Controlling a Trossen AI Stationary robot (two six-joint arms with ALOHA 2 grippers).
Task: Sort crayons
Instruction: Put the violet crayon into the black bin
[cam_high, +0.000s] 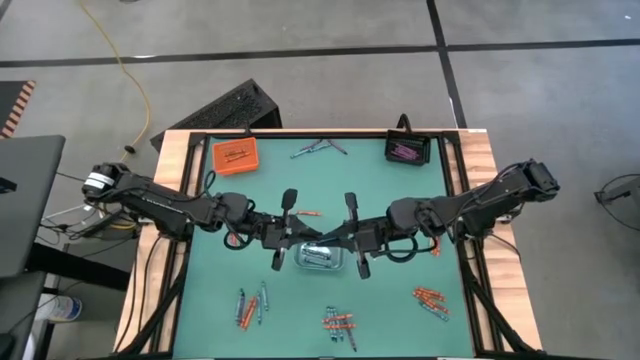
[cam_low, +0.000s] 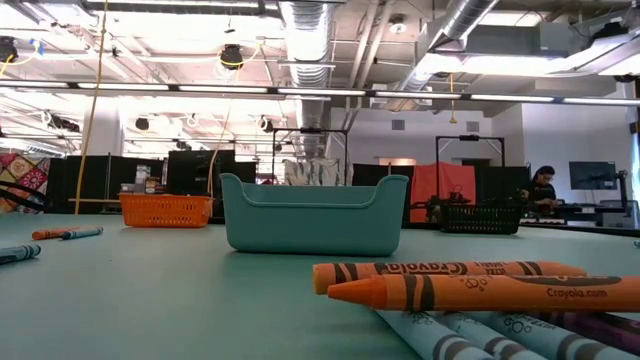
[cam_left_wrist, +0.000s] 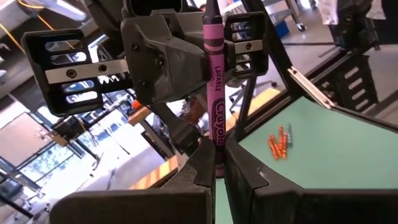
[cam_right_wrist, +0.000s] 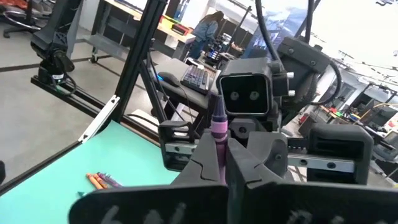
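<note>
A purple crayon (cam_left_wrist: 214, 93) is held up over the middle of the table between my two grippers, which face each other. Both my left gripper (cam_high: 300, 236) and my right gripper (cam_high: 342, 240) are shut on it. They hang above a teal tray (cam_high: 320, 258). More crayons lie flat on the green mat in small heaps: near left (cam_high: 252, 305), near middle (cam_high: 340, 322), near right (cam_high: 430, 298) and at the far side (cam_high: 320, 150). One orange crayon (cam_high: 308, 214) lies alone. The low view shows neither gripper. My left gripper pinches the purple crayon's blunt end (cam_left_wrist: 217, 149) between its two fingers, coming level from the table's left. The crayon is lifted clear of the table and runs from the fingers toward the other gripper. My right gripper pinches the same crayon just behind its pointed tip (cam_right_wrist: 219, 134) between its two fingers, coming level from the table's right. The tip (cam_right_wrist: 218, 107) sticks out past the fingers. The crayon is clear of the table.
An orange tray (cam_high: 236, 157) stands at the far left and a black tray (cam_high: 408, 150) holding purple crayons at the far right. A raised black frame (cam_high: 170, 200) runs along the mat's edges. Orange and grey-blue crayons (cam_low: 450, 282) lie close to the low camera.
</note>
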